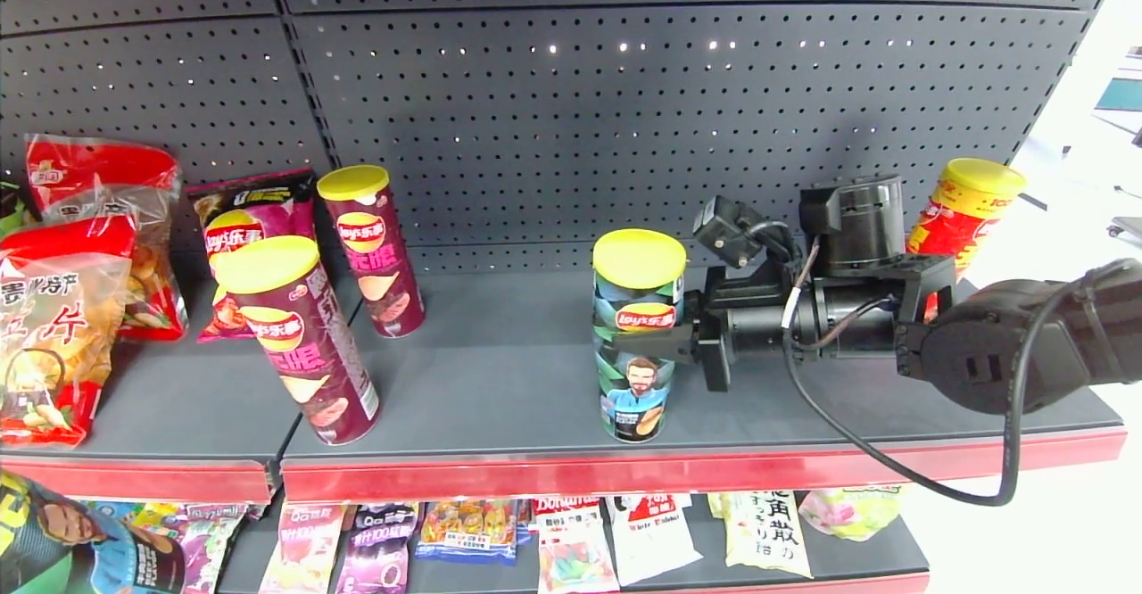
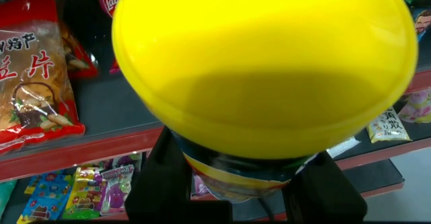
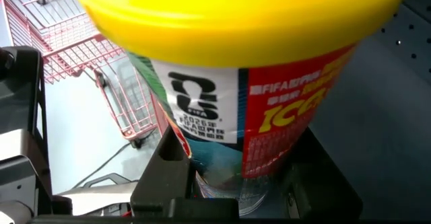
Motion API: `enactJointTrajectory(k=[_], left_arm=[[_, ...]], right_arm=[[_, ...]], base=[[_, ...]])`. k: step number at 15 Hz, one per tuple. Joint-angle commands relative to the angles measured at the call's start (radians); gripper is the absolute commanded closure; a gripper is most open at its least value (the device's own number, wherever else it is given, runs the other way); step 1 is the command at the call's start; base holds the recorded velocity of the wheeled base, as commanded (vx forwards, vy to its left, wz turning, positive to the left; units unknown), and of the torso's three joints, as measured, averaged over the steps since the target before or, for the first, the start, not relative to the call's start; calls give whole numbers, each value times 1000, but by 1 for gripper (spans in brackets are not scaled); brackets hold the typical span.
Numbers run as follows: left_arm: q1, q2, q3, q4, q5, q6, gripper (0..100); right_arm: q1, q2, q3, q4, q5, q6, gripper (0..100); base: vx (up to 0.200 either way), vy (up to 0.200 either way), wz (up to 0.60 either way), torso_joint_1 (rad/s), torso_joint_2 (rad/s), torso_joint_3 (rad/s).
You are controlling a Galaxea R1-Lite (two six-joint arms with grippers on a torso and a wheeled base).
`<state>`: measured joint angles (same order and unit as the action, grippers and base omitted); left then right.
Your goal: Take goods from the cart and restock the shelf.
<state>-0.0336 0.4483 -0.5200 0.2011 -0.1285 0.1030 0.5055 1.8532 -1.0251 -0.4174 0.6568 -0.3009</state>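
Two pincers are mine, and each is clamped on a can. My right pincer (image 1: 647, 337) comes in from three o'clock in the head view, and its jaws are closed on either side of the green can (image 1: 635, 393). This can has a yellow lid and stands upright on the dark upper shelf (image 1: 500, 371), near the front edge and about midway along it. Seen from my right wrist, the can's other side carries a white and red panel, and a pink wire cart (image 3: 87, 56) stands on the floor beyond it. My left pincer (image 2: 232, 197) grips a second yellow-lidded can (image 2: 262, 62) around its body just below the lid, with the shelf fronts behind it. At two o'clock from the green can, behind my right arm, a red-and-yellow can (image 1: 968, 206) stands near the shelf's end. At nine o'clock a purple can (image 1: 299, 340) stands near the front edge, with another purple can (image 1: 370, 251) at ten o'clock, farther back. Red snack bags (image 1: 53, 309) fill the far nine o'clock end. Small packets (image 1: 571, 540) lie on the lower shelf at six o'clock.
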Motion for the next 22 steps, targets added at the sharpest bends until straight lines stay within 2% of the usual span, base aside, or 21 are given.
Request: enactJointTrajectory(k=[1,6,7,13,16,20,22], left_arm=[[0,1,0,0,0,0,100],[0,3,0,0,0,0,100],[0,3,2,0,0,0,100],[0,7,3,0,-2,0,100],[-2,9,3,0,-2,0,100],[-2,20,8,0,-23,0,100],[-2,41,8,-2,-25,0,100]], right_arm=[[4,-2,7,-3,1,-1,100],[4,6,16,-4,-8,-1,100],[4,9,19,-11,-17,-1,0],[-9,-17,26,-24,-37,9,0],[-35,-71,91,-24,-42,9,0],[-94,-255,272,-23,-59,11,0],[-145,-419,439,-23,-112,9,0]], base=[[0,0,0,0,0,0],[0,0,0,0,0,0],[0,0,0,0,0,0],[0,0,0,0,0,0],[0,0,0,0,0,0],[0,0,0,0,0,0],[0,0,0,0,0,0]])
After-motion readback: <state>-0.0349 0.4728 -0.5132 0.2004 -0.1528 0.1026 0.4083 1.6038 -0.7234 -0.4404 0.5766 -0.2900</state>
